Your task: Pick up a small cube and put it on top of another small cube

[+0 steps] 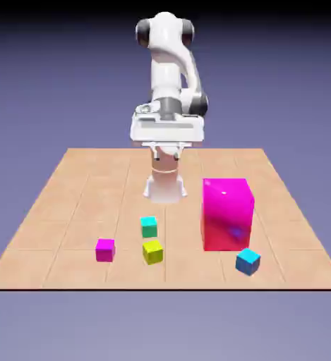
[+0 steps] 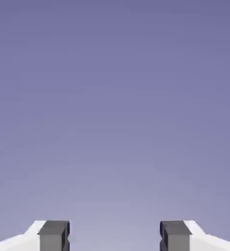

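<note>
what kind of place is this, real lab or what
Most likely a computer-rendered test scene, not a real lab: a wooden table floats against a plain blue-violet backdrop, a white robot arm stands near its middle, and flat-coloured blocks such as the big magenta block and small blue cube lie about.

The small sky-blue cube (image 1: 248,261) with darker blue sides rests on the wooden table near its front edge, toward the exterior view's right. It sits turned at an angle, one corner facing forward, untouched. It lies just beside the front lower corner of the big magenta block (image 1: 228,214).
</note>
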